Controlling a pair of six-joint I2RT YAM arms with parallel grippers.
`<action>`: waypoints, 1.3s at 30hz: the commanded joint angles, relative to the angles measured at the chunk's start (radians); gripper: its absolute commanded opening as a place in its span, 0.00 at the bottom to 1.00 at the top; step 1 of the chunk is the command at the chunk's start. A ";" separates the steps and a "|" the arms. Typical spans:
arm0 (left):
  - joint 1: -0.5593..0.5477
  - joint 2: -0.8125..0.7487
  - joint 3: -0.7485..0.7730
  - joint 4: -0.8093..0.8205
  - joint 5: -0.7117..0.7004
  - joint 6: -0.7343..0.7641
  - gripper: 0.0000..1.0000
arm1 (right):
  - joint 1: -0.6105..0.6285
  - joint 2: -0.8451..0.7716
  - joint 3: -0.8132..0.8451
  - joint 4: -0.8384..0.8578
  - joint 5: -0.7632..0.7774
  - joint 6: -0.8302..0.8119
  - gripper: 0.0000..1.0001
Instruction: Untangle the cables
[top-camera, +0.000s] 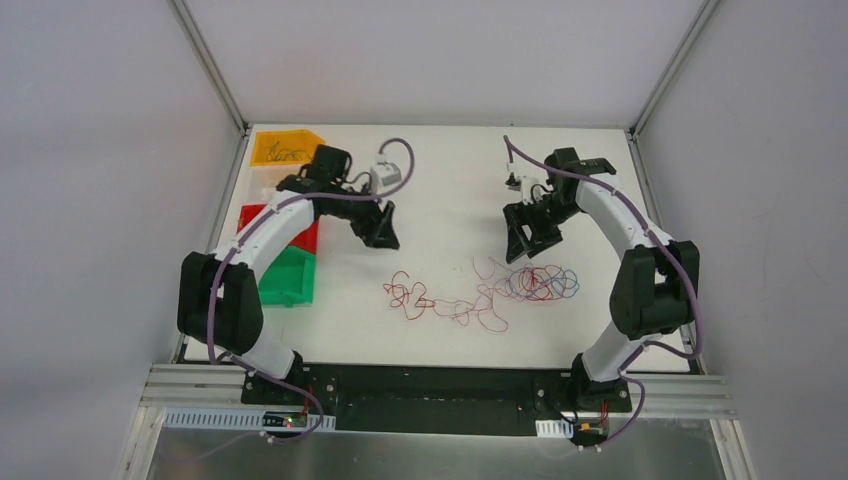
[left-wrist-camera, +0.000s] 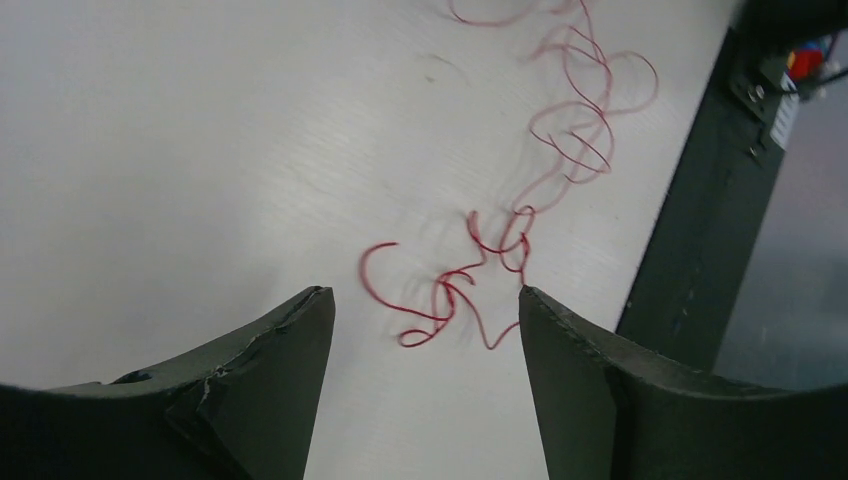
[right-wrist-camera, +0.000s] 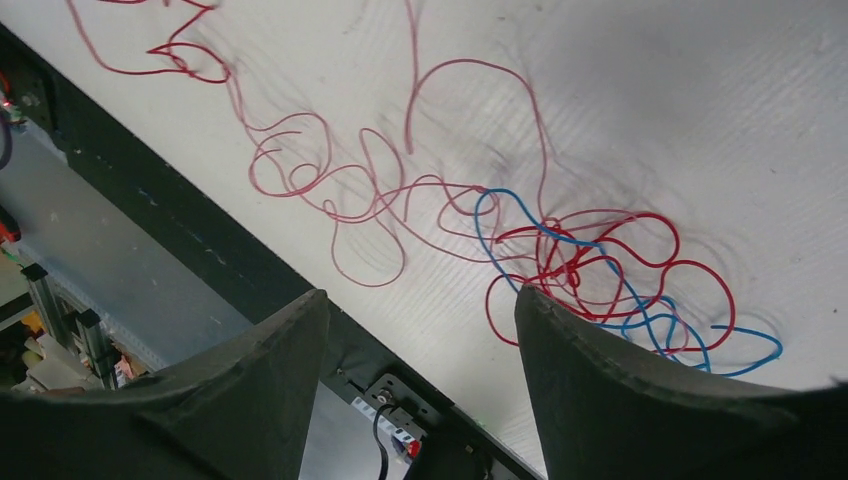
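Observation:
The cables (top-camera: 480, 293) lie as thin wires across the middle of the white table (top-camera: 450, 180): loose red curls at the left (top-camera: 408, 297) and a red and blue knot at the right (top-camera: 542, 283). My left gripper (top-camera: 383, 238) hovers open and empty above and behind the left curls, which show in the left wrist view (left-wrist-camera: 450, 290) between the fingers. My right gripper (top-camera: 522, 250) hovers open and empty just behind the knot, which shows in the right wrist view (right-wrist-camera: 600, 265).
An orange bin (top-camera: 285, 148) holding wires, a red bin (top-camera: 290, 238) and a green bin (top-camera: 288, 276) stand along the table's left edge. A black base rail (top-camera: 440, 385) runs along the near edge.

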 joint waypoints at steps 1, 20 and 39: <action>-0.194 -0.005 -0.108 0.003 0.018 0.011 0.71 | -0.022 0.041 -0.037 0.059 0.073 0.031 0.71; -0.421 0.136 -0.180 -0.005 -0.486 0.176 0.46 | 0.078 0.177 -0.179 0.274 0.436 0.091 0.58; 0.083 -0.173 -0.001 -0.221 -0.347 0.297 0.00 | 0.053 0.234 -0.113 0.237 0.456 0.118 0.00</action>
